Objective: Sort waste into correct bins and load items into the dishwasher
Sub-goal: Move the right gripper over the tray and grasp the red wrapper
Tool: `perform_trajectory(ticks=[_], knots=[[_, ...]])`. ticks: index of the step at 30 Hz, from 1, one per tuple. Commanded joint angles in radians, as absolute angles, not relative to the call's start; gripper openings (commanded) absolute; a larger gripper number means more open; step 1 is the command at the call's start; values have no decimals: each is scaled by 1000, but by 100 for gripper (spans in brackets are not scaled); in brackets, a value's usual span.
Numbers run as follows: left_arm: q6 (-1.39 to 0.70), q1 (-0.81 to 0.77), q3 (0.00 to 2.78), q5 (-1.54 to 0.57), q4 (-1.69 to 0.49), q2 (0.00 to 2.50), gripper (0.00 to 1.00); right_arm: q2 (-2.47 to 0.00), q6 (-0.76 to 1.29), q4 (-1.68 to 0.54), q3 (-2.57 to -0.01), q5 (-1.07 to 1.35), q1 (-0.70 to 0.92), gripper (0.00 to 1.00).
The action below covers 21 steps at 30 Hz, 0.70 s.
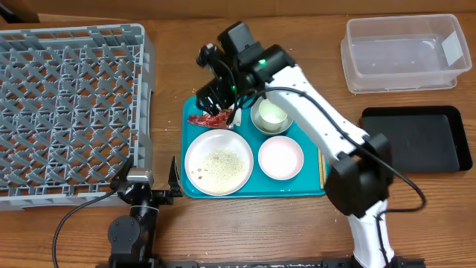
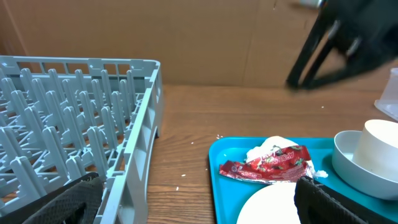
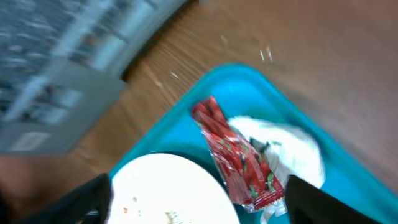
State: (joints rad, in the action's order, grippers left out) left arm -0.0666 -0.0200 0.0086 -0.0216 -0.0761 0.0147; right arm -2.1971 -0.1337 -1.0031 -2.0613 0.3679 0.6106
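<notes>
Going for the wrapper (image 1: 207, 119), judging by the pose. Lying in the far-left corner of the teal tray (image 1: 297, 186), mid-worktop, touching the napkin (image 1: 232, 116) on its right and sitting just beyond the plate (image 1: 219, 162). Hovering right above it with the right gripper (image 3: 198, 186), with fingers (image 3: 336, 202) spread wide to either side and gripping nothing. Running with its long axis roughly along the teal tray's far edge and, seen from the wrist, slanting across the gap instead of lying square to it; probably calling for a small wrist turn, or a pinch at mid-length, to avoid catching the napkin as well. Reaching with the right arm (image 1: 320, 123) from its base at the worktop's front edge, right of centre, diagonally over the teal tray's right half, with the wrist pitching down. Being much the nearer of the two: resting the left gripper (image 1: 149, 179) by the front edge, just beside the rack (image 1: 71, 112), wide open and empty, with the wrapper well ahead of it. Waiting well apart, toward the far-right corner and right edge: the tub (image 1: 405, 52) and the black tray (image 1: 416, 138), with the choice between them depending on a sorting rule not showing here.
</notes>
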Motion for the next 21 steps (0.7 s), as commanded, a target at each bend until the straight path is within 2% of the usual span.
perform_trajectory(ticks=[1,5,16,21], knots=[[-44,-20,6,-19,-78,4,100,-2239,-119,-997,-2056,329,616,83],[-44,-20,6,-19,-78,4,100,-2284,-119,-995,-2054,329,616,79],[-44,-20,5,-19,-78,4,100,-2344,-120,-1009,-2054,285,616,78],[-44,-20,6,-19,-78,4,100,-2353,-120,-1042,-2054,159,616,78]])
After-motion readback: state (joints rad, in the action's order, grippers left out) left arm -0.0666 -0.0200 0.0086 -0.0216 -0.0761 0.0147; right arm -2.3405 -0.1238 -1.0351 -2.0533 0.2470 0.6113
